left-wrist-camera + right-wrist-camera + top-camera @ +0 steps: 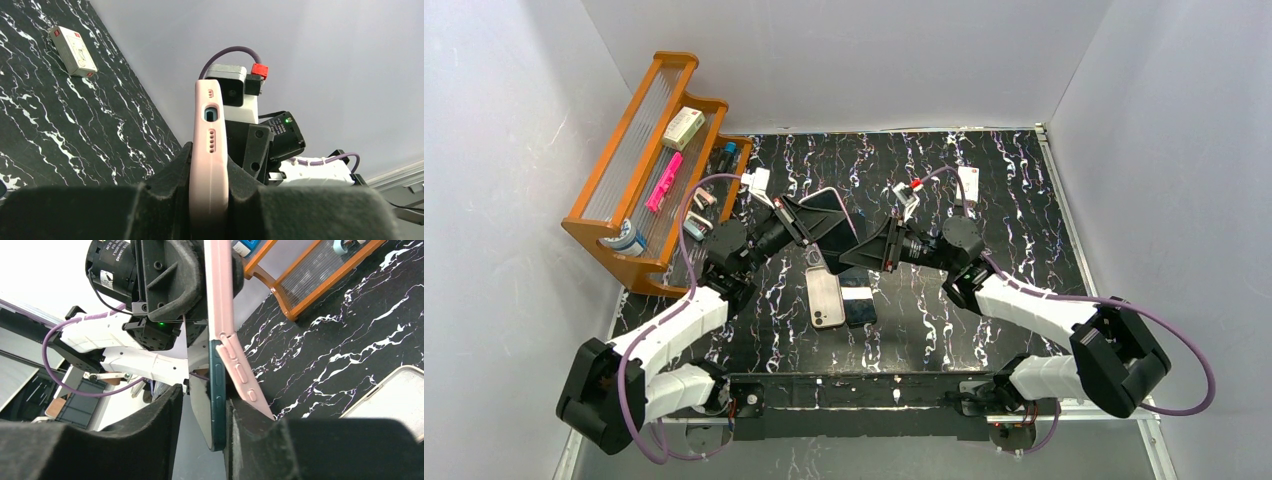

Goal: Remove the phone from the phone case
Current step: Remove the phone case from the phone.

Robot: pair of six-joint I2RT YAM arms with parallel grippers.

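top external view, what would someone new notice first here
Over the middle of the black marbled table the left arm and right arm meet head-on. The left claw is shut on the pink case, while the right claw is closing around the dark green phone, its edge partly out of that case. An orange wooden rack of small items stands at the far left.

Arms converge, left reaching toward 2 o'clock, right toward 10, left gripper (209, 200) clamping the phone case (207, 150), right gripper (205, 430) closing around the phone (216, 390).
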